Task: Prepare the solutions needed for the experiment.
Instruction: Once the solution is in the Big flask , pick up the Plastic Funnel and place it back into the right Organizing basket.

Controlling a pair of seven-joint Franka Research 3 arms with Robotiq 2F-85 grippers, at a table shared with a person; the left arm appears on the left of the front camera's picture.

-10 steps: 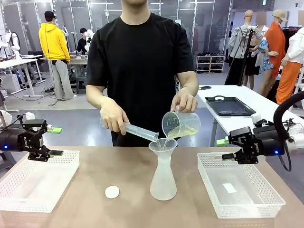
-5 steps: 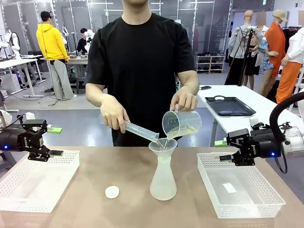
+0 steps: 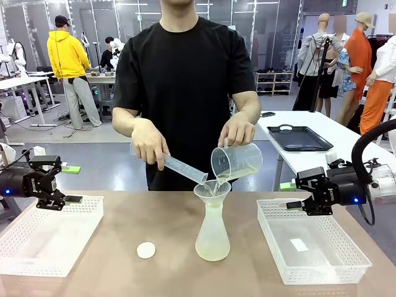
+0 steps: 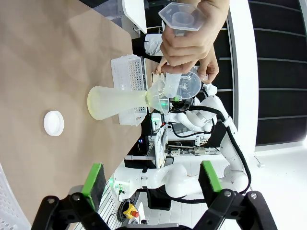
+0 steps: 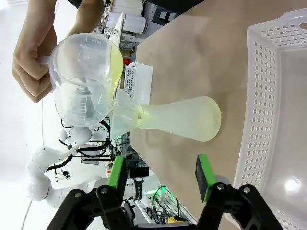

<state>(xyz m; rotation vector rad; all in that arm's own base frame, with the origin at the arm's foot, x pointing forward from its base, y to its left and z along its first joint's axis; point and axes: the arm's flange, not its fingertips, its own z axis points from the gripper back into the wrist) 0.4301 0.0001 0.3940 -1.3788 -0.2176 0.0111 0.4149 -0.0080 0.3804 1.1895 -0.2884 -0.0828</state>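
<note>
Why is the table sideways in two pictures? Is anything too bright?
Front view: sharp, evenly lit. Left wrist view: camera rolled sideways, so the flask looks tipped over; right side washed out white. Right wrist view: also rolled; the close beaker looks huge, upper left glares white.

So the left gripper [image 3: 69, 184] and right gripper [image 3: 291, 194] are rocking black bodies with green pads [image 3: 71, 169], blue lights [image 3: 357, 199] glowing on the wrists. A black cable [image 3: 360, 143] is looping off the right arm. The person [image 3: 185, 80] across the bench [image 3: 154, 223] is wearing a black tee.
</note>
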